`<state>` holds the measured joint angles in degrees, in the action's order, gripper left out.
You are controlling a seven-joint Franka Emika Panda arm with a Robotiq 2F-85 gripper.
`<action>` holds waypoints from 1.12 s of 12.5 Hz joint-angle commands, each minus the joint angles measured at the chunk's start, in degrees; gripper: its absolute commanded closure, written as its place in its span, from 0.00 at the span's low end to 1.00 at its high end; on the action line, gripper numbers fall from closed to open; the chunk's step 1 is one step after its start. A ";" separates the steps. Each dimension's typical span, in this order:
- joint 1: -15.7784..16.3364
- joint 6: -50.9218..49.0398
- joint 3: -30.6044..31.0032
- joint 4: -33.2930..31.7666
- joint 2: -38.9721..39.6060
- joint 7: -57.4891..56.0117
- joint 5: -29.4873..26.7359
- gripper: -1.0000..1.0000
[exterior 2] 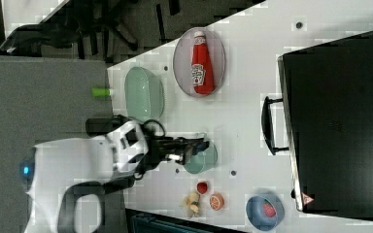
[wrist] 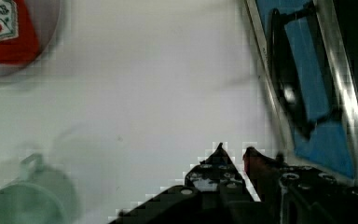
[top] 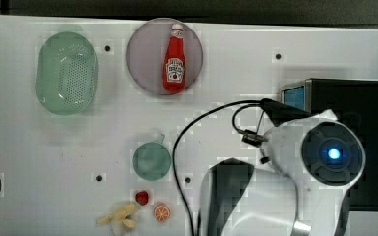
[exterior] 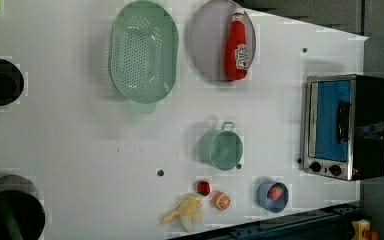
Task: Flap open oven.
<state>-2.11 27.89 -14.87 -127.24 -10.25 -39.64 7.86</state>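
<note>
Oven: the black toaster oven (exterior: 345, 127) stands at the right edge of the left view, its silver front frame facing into the picture; in the top view it sits at the right side (top: 349, 103), partly under the arm.
Oven door: the blue-tinted glass door (exterior: 332, 120) lies flush in its frame, shut.
Door handle: a dark bar handle (wrist: 286, 93) stands off the glass, seen at the upper right of the wrist view; in the right view it projects from the oven's front edge (exterior 2: 268, 125), right of centre.
Knobs: two black knobs (exterior: 325, 168) sit at the lower end of the front panel in the left view.
Gripper: the gripper (wrist: 233, 151) is at the lower centre of the wrist view, fingertips close together with a narrow gap, nothing between them; it is near the oven's front frame but apart from the handle.
Arm: the white arm (top: 300, 162) fills the lower right of the top view, a black cable looping off it.
Ketchup bottle: a red ketchup bottle (top: 174, 59) lies on a grey plate (top: 142, 59) at the top centre of the top view.
Colander: a green colander (top: 66, 73) sits at the upper left of the top view.
Green cup: a green cup (top: 151, 160) stands at centre of the top view.
Small items: a banana (top: 120, 216), a red fruit (top: 141, 197) and an orange slice (top: 161, 212) lie near the bottom edge.
Blue bowl: a blue bowl (exterior: 267, 197) holding a red piece sits at the lower right of the left view.
Table: all rest on a white table (top: 226, 73).
</note>
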 commanded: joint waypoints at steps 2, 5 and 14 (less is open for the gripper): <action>-2.10 7.96 -4.99 0.14 4.29 -14.99 1.15 0.82; -2.30 12.90 -7.33 0.11 8.86 -15.44 1.15 0.82; -2.24 20.74 -8.62 -0.05 17.78 -18.38 1.15 0.82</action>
<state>-4.31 47.59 -23.92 -127.57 8.16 -55.00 9.14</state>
